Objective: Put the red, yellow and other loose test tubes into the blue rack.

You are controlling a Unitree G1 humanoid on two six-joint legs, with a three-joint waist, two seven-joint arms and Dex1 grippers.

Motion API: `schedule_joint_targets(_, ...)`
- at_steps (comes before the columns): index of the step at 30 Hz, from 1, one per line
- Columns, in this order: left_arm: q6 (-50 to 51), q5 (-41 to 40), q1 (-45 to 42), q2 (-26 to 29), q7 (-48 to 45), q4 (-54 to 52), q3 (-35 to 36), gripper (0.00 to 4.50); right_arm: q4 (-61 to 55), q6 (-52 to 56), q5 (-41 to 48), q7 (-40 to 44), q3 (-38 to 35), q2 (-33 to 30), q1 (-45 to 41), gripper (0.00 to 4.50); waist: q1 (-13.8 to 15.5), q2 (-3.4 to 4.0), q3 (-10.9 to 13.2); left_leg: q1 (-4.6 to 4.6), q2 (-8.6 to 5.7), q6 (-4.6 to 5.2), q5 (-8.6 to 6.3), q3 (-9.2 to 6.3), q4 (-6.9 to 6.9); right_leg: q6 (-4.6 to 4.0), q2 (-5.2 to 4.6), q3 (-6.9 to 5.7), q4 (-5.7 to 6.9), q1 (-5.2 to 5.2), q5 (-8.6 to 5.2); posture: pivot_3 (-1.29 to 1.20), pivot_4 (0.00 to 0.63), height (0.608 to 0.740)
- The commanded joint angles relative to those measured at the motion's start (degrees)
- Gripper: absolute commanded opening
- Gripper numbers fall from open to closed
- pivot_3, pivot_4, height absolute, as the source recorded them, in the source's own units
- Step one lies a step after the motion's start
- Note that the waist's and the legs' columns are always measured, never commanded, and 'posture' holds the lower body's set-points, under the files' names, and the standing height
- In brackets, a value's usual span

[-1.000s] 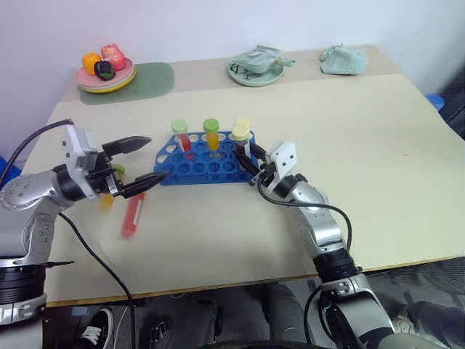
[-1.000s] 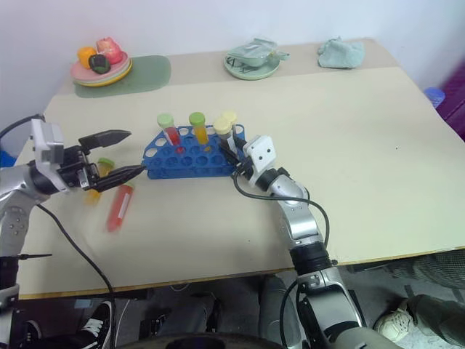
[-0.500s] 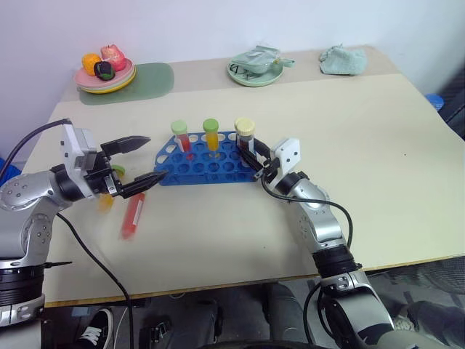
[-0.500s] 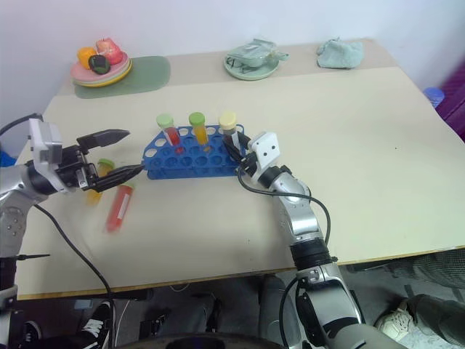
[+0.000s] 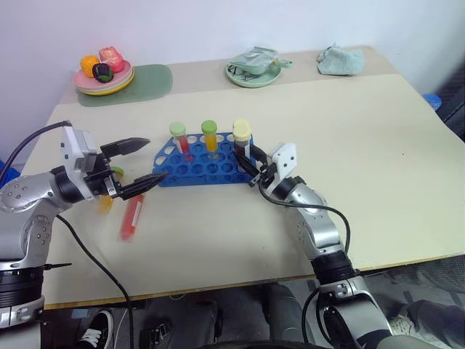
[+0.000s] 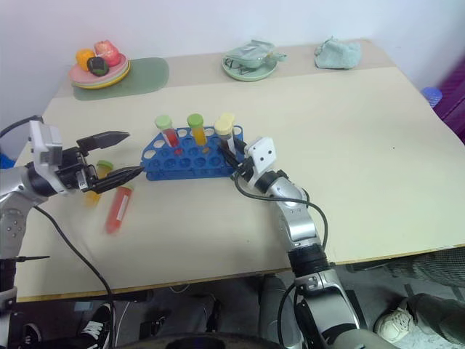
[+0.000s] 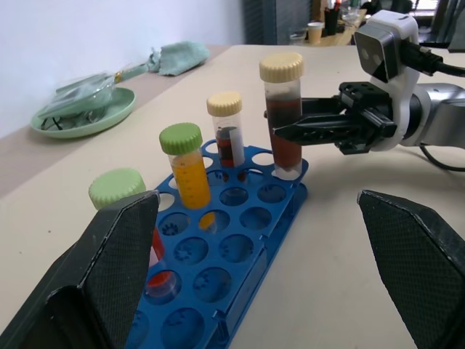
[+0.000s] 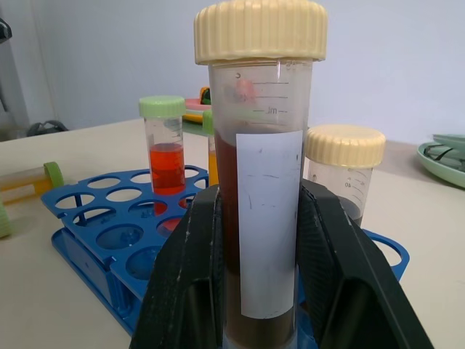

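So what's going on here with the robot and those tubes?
The robot is loading test tubes into the blue rack. Its right gripper is shut on the dark brown tube with a cream cap, holding it upright at the rack's corner hole. A red tube, a yellow-orange tube and another cream-capped tube already stand in the rack. The left gripper hangs open beside the rack, above a red tube and a yellow one lying loose on the table.

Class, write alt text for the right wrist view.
The right gripper is shut on a brown-liquid tube with a cream cap, held upright over the blue rack. Behind stand a red tube and another cream-capped tube.
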Motion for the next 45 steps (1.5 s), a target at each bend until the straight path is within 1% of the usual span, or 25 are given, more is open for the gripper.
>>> schedule_joint_targets(1,-0.15,-1.14,-0.2,0.67,0.22,-1.96,1.87,4.5,2.07,-1.38,-0.61,-0.43,0.04,0.66,-1.56,0.76,0.02,0.0,0.0,0.0,0.0,0.0,0.0,0.0,0.0,0.0,0.0,0.0,0.0,0.0,0.0,0.0,0.15,0.74)
schedule_joint_targets(9,-0.03,-1.02,-0.32,0.57,0.43,-2.03,1.93,4.5,2.21,-0.88,0.57,0.77,0.46,1.76,-1.69,0.76,-0.05,0.0,0.0,0.0,0.02,0.0,0.0,0.0,-0.01,0.0,0.02,0.0,-0.01,0.0,0.0,0.0,0.15,0.74)
schedule_joint_targets(10,0.05,-1.08,-0.28,0.51,0.52,-2.18,1.92,4.5,1.76,0.16,2.3,1.7,-0.36,1.72,-1.38,1.26,-0.07,0.0,0.0,0.0,0.02,0.0,0.0,0.0,-0.01,0.0,0.02,0.0,-0.01,0.0,0.0,0.0,0.15,0.74)
schedule_joint_targets(11,0.1,-1.1,-0.25,0.48,0.59,-2.26,1.89,4.5,1.41,0.76,3.25,2.23,-0.91,1.56,-1.17,1.88,-0.07,0.0,0.0,0.0,0.02,0.0,0.0,0.0,-0.01,0.0,0.02,0.0,-0.01,0.0,0.0,0.0,0.15,0.74)
schedule_joint_targets(12,0.14,-1.13,-0.21,0.46,0.64,-2.32,1.88,4.5,1.15,1.19,3.9,2.6,-1.26,1.43,-1.03,2.25,-0.06,0.0,0.0,0.0,0.03,0.0,0.0,0.0,-0.01,0.0,0.02,0.0,-0.01,0.0,0.0,0.0,0.15,0.74)
schedule_joint_targets(14,0.01,-0.97,-0.05,0.33,0.73,-2.27,1.76,4.5,0.9,0.85,3.02,2.09,-1.35,0.81,-0.98,3.24,-0.01,0.0,0.0,0.0,0.03,0.0,0.0,0.0,-0.01,0.0,0.02,0.0,-0.01,0.0,0.0,0.0,0.15,0.74)
schedule_joint_targets(15,-0.01,-0.95,0.09,0.31,0.75,-2.32,1.76,4.5,0.73,0.88,2.94,2.02,-1.39,0.67,-0.92,3.8,0.02,0.0,0.0,0.0,0.03,0.0,0.0,0.0,-0.01,-0.01,0.02,0.0,-0.01,0.01,0.0,0.0,0.15,0.74)
schedule_joint_targets(16,-0.15,-0.8,0.17,0.31,0.75,-2.3,1.71,4.5,0.45,0.87,2.53,2.11,-1.22,0.21,-0.84,4.26,0.02,0.0,0.0,0.0,0.03,0.0,0.0,0.0,-0.01,-0.01,0.02,0.0,-0.01,0.01,0.0,0.0,0.15,0.74)
schedule_joint_targets(17,-0.4,-0.59,0.21,0.34,0.74,-2.27,1.65,4.5,0.15,0.89,2.29,2.1,-1.17,-0.14,-0.75,4.44,0.01,0.0,0.0,0.0,0.03,0.0,0.0,0.0,-0.01,-0.01,0.02,0.0,-0.01,0.01,0.0,0.0,0.15,0.74)
schedule_joint_targets(20,0.3,-0.85,0.24,0.44,1.13,-2.12,1.74,4.5,-1.99,1.85,2.4,2.3,-1.45,-1.62,-0.08,4.44,0.06,0.0,0.0,0.0,0.02,-0.01,0.0,0.0,-0.01,-0.01,0.02,0.0,-0.01,0.01,0.0,0.0,0.15,0.74)
schedule_joint_targets(23,1.18,-0.72,0.86,1.21,1.57,-2.58,2.05,4.5,-8.48,5.66,4.84,6.55,-1.7,-6.29,2.66,4.44,0.27,0.01,0.0,-0.01,0.02,0.0,-0.01,-0.01,-0.01,0.0,0.01,0.0,-0.02,0.01,0.0,0.0,0.15,0.74)
schedule_joint_targets(24,1.95,-1.23,1.17,1.61,1.8,-2.9,2.67,4.5,-11.5,7.12,5.98,7.48,-2.62,-8.31,3.89,4.44,0.26,0.0,0.0,-0.02,0.02,0.01,-0.02,-0.01,-0.01,0.0,0.01,0.0,-0.04,0.02,0.0,0.0,0.15,0.74)
schedule_joint_targets(27,4.85,-2.28,3.36,3.06,2.71,-4.95,4.45,4.5,-20.64,11.9,10.51,13.43,-5.67,-17.14,8.55,4.44,0.36,0.01,0.01,-0.03,0.02,0.05,-0.04,0.0,-0.02,0.0,0.01,0.0,-0.07,0.01,0.0,0.0,0.15,0.74)
schedule_joint_targets(30,6.14,-2.75,5.39,3.87,3.3,-5.93,6.16,4.5,-26.92,16.19,15.15,18.05,-8.53,-24.5,11.21,4.44,0.49,0.02,0.02,0.0,0.03,0.07,-0.06,0.03,-0.03,0.0,0.02,0.0,-0.1,0.07,0.0,0.0,0.15,0.74)
schedule_joint_targets(33,5.41,-1.83,6.61,4.14,3.75,-5.24,7.96,4.5,-31.77,21.97,21.37,23.16,-12.05,-31.82,12.38,4.44,0.57,0.02,0.02,0.07,0.07,0.08,-0.07,0.08,-0.03,0.0,0.03,0.0,-0.1,0.13,0.0,0.0,0.15,0.74)
schedule_joint_targets(36,4.06,-0.9,6.75,4.38,3.8,-3.19,8.82,4.5,-34.5,26.2,26.86,26.61,-14.7,-36.42,11.49,4.44,1.07,0.01,0.02,0.15,0.1,0.15,-0.12,0.12,-0.02,0.0,0.04,-0.01,-0.19,0.26,0.0,0.0,0.15,0.74)
schedule_joint_targets(38,4.16,-0.13,6.62,4.41,4.74,-2.17,8.79,4.5,-35.03,27.2,28.52,29.26,-15.73,-39.0,10.51,4.44,1.73,0.01,0.02,0.25,0.13,0.19,-0.15,0.21,-0.02,0.0,0.04,-0.01,-0.26,0.38,0.0,0.0,0.15,0.74)
schedule_joint_targets(40,5.76,0.87,6.87,5.26,6.26,-1.8,8.49,4.5,-35.73,28.08,30.24,30.83,-15.9,-40.26,8.36,4.44,2.02,0.01,0.02,0.28,0.13,0.24,-0.18,0.24,0.01,0.01,0.03,-0.01,-0.43,0.46,0.01,0.0,0.15,0.74)
schedule_joint_targets(42,7.55,2.62,7.35,6.93,7.64,-0.81,8.19,4.5,-36.5,30.16,32.24,30.24,-15.35,-40.04,5.65,4.44,2.06,-0.01,0.03,0.27,0.13,0.26,-0.19,0.24,0.02,-0.03,0.04,-0.06,-0.65,0.55,0.07,0.0,0.15,0.74)
schedule_joint_targets(45,12.41,4.94,8.18,9.68,11.02,0.83,7.79,4.5,-36.42,30.01,31.47,29.27,-13.69,-38.41,2.67,4.44,2.05,-0.01,0.03,0.25,0.17,0.28,-0.2,0.22,0.01,0.0,0.07,-0.1,-0.77,0.55,0.12,0.0,0.15,0.74)
